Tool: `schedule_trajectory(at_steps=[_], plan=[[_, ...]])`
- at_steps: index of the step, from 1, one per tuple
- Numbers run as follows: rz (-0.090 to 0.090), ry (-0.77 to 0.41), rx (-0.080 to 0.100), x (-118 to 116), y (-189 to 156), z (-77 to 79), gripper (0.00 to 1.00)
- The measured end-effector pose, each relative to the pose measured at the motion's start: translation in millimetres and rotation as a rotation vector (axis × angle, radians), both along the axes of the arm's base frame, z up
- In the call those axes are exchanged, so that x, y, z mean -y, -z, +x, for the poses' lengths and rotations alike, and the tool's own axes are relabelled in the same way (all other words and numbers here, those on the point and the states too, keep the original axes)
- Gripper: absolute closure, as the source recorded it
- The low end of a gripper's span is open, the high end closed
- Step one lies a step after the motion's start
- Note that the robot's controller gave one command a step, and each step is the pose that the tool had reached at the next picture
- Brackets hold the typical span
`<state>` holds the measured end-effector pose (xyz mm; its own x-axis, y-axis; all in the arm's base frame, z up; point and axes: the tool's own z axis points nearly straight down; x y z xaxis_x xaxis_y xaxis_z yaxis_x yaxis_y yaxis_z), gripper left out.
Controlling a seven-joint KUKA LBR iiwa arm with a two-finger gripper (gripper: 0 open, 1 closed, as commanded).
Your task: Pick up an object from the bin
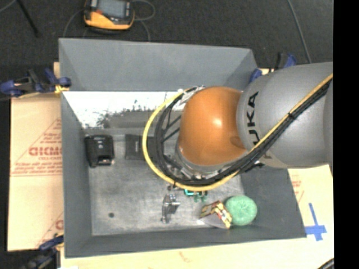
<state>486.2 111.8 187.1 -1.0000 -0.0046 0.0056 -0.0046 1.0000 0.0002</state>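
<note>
My gripper (170,205) reaches down from under the arm's wrist over the front middle of the bin floor, with bare grey floor around its tip. Just to its right lies a small yellow, red and white wrapped packet (216,213). A green, rough-surfaced ball (242,209) rests against the packet's right side, near the bin's front right corner. Nothing shows between the gripper's tips.
A black boxy thing (99,150) lies at the left of the bin, and a flat dark square (133,146) sits just right of it. The arm and its orange cover hide the bin's middle and right. Open floor stretches across the front left.
</note>
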Motion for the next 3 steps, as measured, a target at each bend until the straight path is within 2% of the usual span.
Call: schedule_trajectory(at_steps=[1,2,3], plan=[[0.001,0.005,0.008,1,-4,1.9,0.00],[0.001,-0.108,0.011,35,19,48.2,0.00],[0.001,-0.048,0.012,90,55,88.8,0.00]])
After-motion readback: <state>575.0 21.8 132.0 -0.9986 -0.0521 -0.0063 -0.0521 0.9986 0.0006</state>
